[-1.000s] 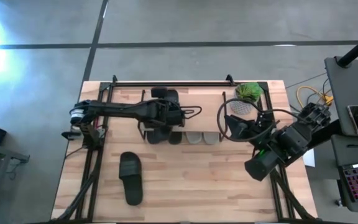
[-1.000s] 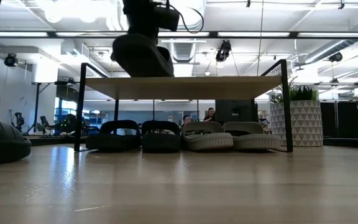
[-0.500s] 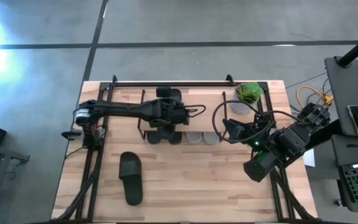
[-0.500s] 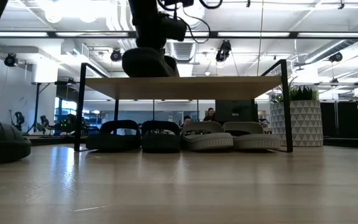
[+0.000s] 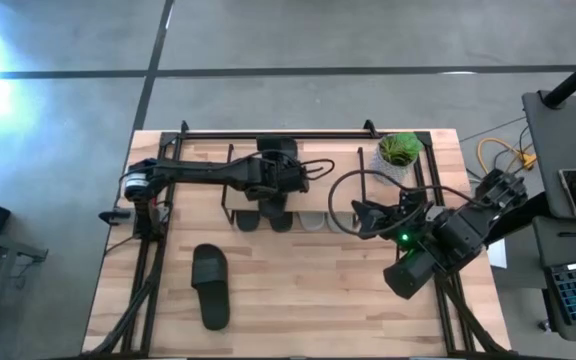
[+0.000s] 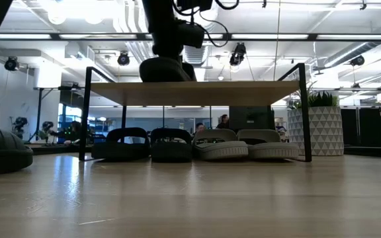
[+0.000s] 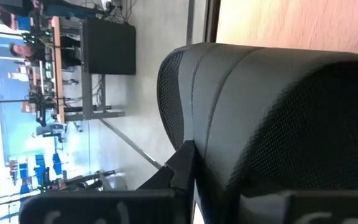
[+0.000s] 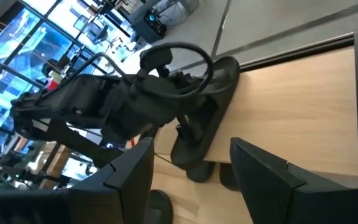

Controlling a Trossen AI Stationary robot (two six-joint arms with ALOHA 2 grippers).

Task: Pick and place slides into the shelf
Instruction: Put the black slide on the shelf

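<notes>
My left gripper (image 5: 286,178) reaches from the table's left over the shelf (image 6: 197,92) and is shut on a black slide (image 6: 167,69). That slide hangs right at the shelf's top board, toward its left half. Under the board stand two dark slides (image 6: 149,143) and two pale grey slides (image 6: 242,143), all on their soles. Another dark slide (image 5: 211,286) lies sole-down on the table, near the left. My right gripper (image 5: 360,216) hovers open to the right of the shelf, touching nothing. My left gripper holds the black slide (image 5: 276,155) about its middle, coming at it roughly level from the table's left. In the left wrist view the slide (image 7: 272,118) fills about the right half of the picture and hides where the fingers meet it. It sits level under the gripper; whether its sole touches the board I cannot tell.
A green plant in a white patterned pot (image 5: 398,152) stands at the table's far right, beside the shelf. Black frame bars run along the table's far edge (image 5: 268,132) and sides. Bare wood lies in front of the shelf, toward the near edge.
My left gripper has carried the black slide a little toward the table's right. My right gripper has drifted toward the table's left and near edge, staying open.
</notes>
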